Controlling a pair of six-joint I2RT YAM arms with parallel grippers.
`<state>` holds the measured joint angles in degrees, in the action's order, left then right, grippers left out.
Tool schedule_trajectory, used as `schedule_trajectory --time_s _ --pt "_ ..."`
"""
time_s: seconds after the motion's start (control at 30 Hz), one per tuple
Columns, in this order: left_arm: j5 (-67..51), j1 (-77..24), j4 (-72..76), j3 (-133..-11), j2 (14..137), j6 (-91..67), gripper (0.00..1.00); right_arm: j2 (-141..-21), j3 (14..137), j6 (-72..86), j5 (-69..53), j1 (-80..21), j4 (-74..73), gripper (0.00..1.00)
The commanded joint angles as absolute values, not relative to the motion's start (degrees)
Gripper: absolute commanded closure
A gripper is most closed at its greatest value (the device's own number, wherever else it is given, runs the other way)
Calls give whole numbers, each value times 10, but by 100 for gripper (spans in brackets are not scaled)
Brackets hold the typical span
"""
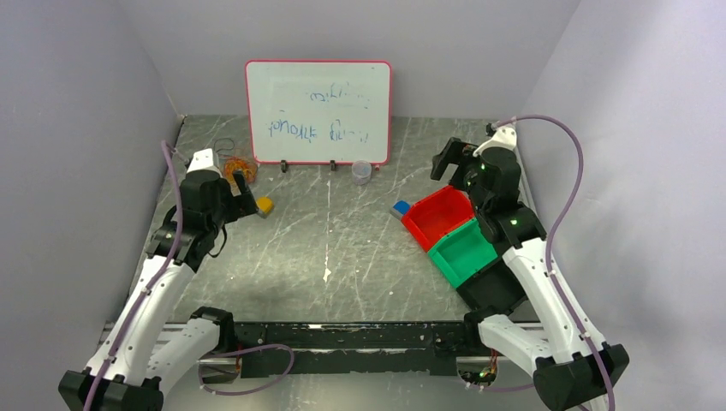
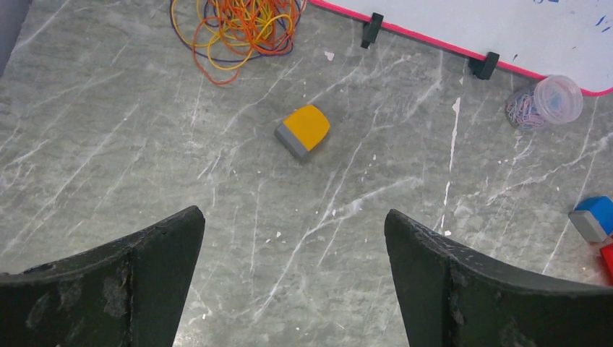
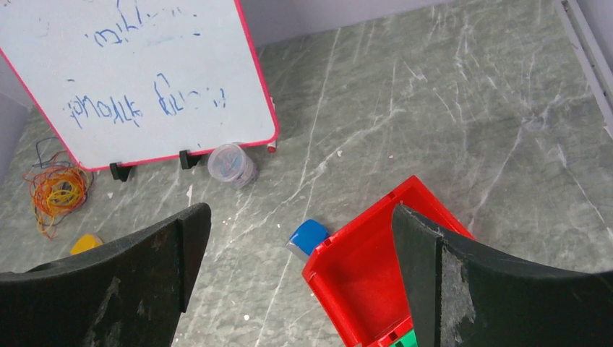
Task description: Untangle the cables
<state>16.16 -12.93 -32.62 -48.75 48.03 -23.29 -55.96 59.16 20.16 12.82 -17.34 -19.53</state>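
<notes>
**Spotter:** What does the top view give you?

**Operator:** I see the cables point(image 1: 239, 168) bunched in the far left corner of the table point(image 1: 342, 257), just beside the whiteboard point(image 1: 318, 111). My left gripper point(image 1: 248, 195) hangs near them, by a yellow block point(image 1: 264, 205). My right gripper point(image 1: 454, 158) sits high on the right side, near the red bin point(image 1: 441, 214).

**Spotter:** Left wrist?

**Operator:** The jaws are wide apart with nothing between them. The orange, yellow, red and dark loops lie beyond the yellow block, toward the far edge. I'd reach past the block and pinch one outer loop rather than the whole knot.

**Spotter:** Right wrist?

**Operator:** The jaws are apart here too, and empty. The cables are well away, toward the left edge. I'd bring this arm across to pin the bundle while the left draws a strand out.

**Spotter:** Any writing?

**Operator:** There are two lines of blue marker on the whiteboard, but I can't read them. I see no brands.
</notes>
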Motion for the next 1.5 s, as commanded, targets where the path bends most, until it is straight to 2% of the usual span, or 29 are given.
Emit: schedule_trajectory --time_s 0.0,0.2,0.4,0.67,1.23,1.47 --pt "162 -121 -318 -520 501 -206 0 -545 581 196 121 -170 -186 0" --pt "153 -91 -301 -560 559 -163 1 -563 588 178 108 -170 -200 0" --pt "35 20 -267 -592 660 -132 1 -567 577 182 88 -170 -196 0" --pt "-52 83 -216 -640 810 -126 1 -579 552 180 44 -170 -196 0" --pt "-40 85 -229 -803 1039 -28 1 -597 534 189 6 -170 -196 0" --pt "-105 85 -218 -833 1097 0 1 -608 529 188 -3 -170 -196 0"
